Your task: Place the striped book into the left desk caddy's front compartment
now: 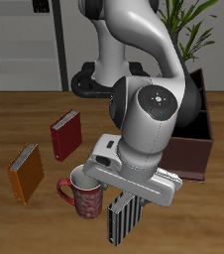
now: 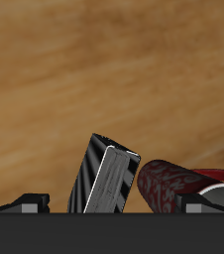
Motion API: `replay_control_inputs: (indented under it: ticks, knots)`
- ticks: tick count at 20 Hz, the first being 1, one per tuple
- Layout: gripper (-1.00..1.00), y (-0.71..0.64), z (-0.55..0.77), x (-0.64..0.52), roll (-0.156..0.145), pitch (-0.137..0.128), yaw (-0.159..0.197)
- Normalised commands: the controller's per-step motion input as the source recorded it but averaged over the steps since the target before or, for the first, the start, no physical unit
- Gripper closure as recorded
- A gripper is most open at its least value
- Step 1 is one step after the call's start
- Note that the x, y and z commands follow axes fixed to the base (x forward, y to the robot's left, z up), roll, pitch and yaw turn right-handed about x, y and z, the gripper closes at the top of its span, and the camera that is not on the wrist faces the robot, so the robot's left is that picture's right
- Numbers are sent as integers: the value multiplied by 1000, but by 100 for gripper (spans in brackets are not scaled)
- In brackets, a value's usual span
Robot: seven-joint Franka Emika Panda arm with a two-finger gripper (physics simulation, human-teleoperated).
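The striped book stands upright near the table's front edge, beside the mug. My gripper hovers just above the book. In the wrist view the book lies below and between my two spread fingertips, with nothing held. The gripper is open. The left desk caddy, a dark maroon box, stands farther back, partly hidden behind my arm.
A dark red patterned mug stands right beside the striped book. A plain red book and a plain orange book stand beyond the mug. A potted plant is behind the caddy.
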Motion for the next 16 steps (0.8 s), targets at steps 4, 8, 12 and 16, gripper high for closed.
replay_control_inputs:
  ticks: [4,8,12,16]
  knots:
    - [-100,-124,-284,-64,-15,21,-32]
    - [-100,-144,-302,-35,-20,13,3]
    - [-100,-119,-181,-39,-17,21,-21]
    - [-100,6,-204,-49,6,10,7]
